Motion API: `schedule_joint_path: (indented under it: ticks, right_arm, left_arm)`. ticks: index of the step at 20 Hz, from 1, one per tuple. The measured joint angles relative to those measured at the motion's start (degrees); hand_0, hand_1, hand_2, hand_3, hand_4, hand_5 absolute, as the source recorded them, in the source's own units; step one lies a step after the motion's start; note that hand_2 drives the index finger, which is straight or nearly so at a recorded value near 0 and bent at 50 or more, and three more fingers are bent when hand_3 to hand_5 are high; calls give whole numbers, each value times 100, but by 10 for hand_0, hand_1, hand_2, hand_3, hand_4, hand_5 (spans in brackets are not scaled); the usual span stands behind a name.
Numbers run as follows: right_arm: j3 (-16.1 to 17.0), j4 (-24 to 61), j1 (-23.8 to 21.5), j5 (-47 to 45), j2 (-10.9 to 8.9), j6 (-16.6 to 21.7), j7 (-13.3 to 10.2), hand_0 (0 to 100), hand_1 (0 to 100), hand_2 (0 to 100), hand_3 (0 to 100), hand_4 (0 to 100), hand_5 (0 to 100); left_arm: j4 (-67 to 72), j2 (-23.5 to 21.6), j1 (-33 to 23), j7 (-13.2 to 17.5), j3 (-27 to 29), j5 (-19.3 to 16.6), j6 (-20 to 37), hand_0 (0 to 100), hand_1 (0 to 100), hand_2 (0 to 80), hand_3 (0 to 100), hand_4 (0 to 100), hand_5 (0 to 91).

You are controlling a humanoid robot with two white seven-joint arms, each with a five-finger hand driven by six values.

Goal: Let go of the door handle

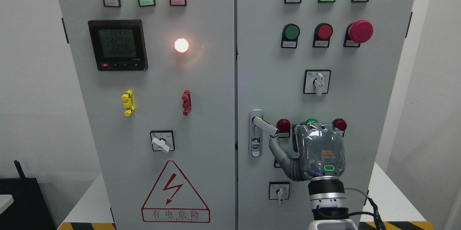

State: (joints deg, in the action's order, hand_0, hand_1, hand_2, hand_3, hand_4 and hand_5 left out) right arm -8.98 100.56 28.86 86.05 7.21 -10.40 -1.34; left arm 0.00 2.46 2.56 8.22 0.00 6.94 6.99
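- While I'm stood facing this grey electrical cabinet [201,89], the robot's right hand [317,150] is up in front of the right door, arm coming in from the bottom right.
- Door handle [264,126] sits on the right door's left edge, just right of the seam. Its lever is swung out from the lock plate [255,140], pointing down and to the right.
- Thumb [280,152] reaches up toward the lever tip, very close under it; can't tell whether it's actually touching. Back of the hand faces me, the other fingers curl away toward the panel, and whether they hold anything is hidden from here. Nothing is wrapped around the lever.
- Hand covers part of a row of lamps: a red lamp [283,125] shows just left of the knuckles, another red one [339,124] on the right.
- Left door has a digital meter [118,45] with lit digits, a glowing white lamp [181,45], and a lightning warning triangle [175,193] near the bottom.
- Big red mushroom button [360,31] higher up on the right door.
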Motion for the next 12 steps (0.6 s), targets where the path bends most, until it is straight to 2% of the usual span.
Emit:
schedule_joint_path:
  ticks: [12]
  right_arm:
    - [29, -1, 70, -3, -1, 31, 13, 439, 139, 946, 1000, 1000, 964]
  left_arm:
    - [0, 0, 0, 0, 0, 0, 0, 120, 389, 0, 0, 0, 0]
